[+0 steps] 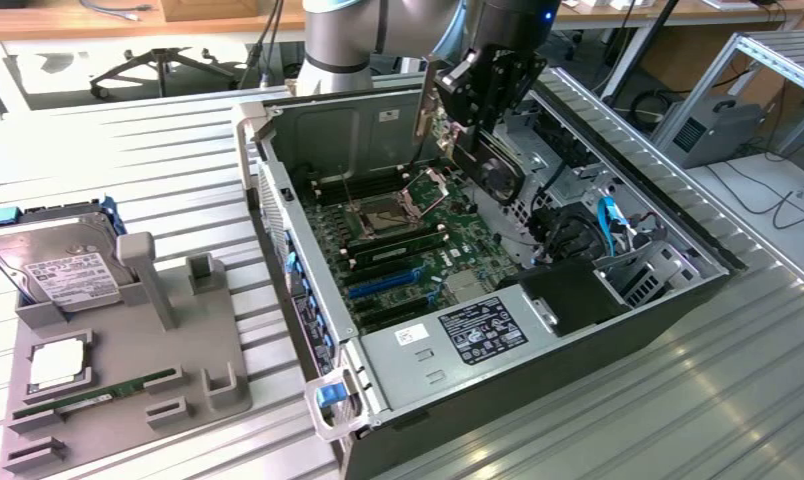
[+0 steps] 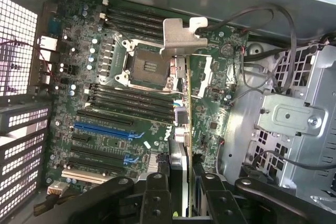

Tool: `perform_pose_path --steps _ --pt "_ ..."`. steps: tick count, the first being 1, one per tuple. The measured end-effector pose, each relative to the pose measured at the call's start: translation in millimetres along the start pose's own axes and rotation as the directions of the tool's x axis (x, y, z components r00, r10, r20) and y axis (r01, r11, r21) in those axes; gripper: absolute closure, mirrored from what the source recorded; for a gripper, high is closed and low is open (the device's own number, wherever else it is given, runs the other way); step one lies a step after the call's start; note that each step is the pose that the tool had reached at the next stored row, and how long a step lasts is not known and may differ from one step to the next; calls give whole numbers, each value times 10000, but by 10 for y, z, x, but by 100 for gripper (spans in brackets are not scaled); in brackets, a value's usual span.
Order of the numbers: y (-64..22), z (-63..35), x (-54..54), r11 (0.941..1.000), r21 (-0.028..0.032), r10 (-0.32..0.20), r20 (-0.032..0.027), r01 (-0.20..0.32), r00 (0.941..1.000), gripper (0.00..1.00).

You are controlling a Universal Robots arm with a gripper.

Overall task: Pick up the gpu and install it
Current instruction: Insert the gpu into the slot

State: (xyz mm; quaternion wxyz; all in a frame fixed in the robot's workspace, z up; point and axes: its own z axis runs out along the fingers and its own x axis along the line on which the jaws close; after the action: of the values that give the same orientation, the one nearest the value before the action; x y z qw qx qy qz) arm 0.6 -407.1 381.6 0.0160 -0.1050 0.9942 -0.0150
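My gripper (image 1: 486, 88) hangs over the open computer case (image 1: 309, 300), shut on the gpu (image 1: 482, 155). The gpu is a dark card held on edge, with its silver bracket (image 1: 428, 100) pointing toward the back of the case. In the wrist view the gpu (image 2: 181, 124) runs edge-on from between my fingers (image 2: 157, 195) out to the bracket (image 2: 181, 38). It floats above the green motherboard (image 2: 105, 77), clear of it. The blue expansion slots (image 2: 105, 129) lie off to one side of the card. The motherboard (image 1: 395, 240) and its empty processor socket (image 1: 375, 212) sit below the card.
At the exterior view's left, a grey holder (image 1: 122, 370) carries a silver hard drive (image 1: 55, 265), a processor chip (image 1: 55, 362) and a green memory stick (image 1: 95, 392). Inside the case are a drive cage (image 2: 294, 119), loose cables (image 2: 262, 24) and a power supply (image 1: 489, 325).
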Motion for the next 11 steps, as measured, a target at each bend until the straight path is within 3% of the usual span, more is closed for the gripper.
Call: perform_pose_path --steps 11 --pt "0 1 0 9999 11 -163 2 163 9999 73"
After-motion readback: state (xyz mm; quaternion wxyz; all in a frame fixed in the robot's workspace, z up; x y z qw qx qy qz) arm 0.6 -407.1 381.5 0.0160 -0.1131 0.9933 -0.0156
